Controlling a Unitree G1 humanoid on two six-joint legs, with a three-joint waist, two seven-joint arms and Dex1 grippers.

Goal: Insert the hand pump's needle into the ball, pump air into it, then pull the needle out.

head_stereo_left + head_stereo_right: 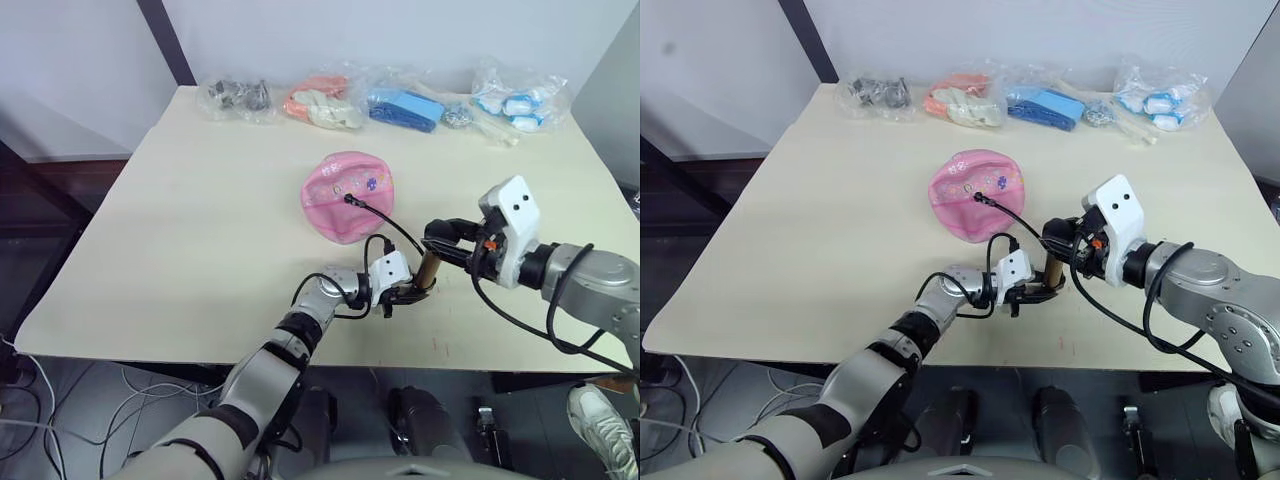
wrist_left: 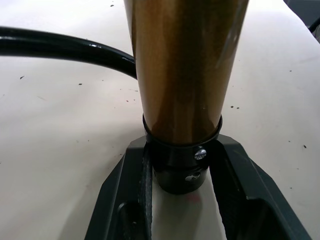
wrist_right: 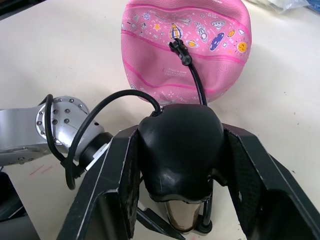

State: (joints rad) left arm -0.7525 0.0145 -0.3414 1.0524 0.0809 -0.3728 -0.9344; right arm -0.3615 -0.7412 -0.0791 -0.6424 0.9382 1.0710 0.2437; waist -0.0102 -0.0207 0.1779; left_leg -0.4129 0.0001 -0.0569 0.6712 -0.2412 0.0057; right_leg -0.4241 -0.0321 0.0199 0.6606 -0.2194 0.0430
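The ball (image 1: 347,195) lies near the middle of the pale table (image 1: 180,230). It is pink, slack and partly flattened, with wavy darker pink bands and small cartoon prints: planets, stars, a rocket, a little sun. The black fitting of the needle (image 3: 180,50) sits at the ball's valve on its upper face; the metal pin itself cannot be made out. From it the thin black hose (image 1: 390,225) curves down toward the front edge of the table to the hand pump (image 1: 428,268).

The pump stands roughly upright on the table, a short gold-brass tube with a black cap at its foot and a rounded black knob on top. The left gripper (image 1: 408,293) clasps the black bottom cap, one finger on either side, low against the tabletop. The right gripper (image 1: 443,240) comes in from the right and holds the knob handle (image 3: 181,150) between its two fingers, pressed against both flanks.

Along the far edge of the table lie several clear plastic bags (image 1: 400,100) holding grey, orange-pink, blue and white items, well apart from the ball.
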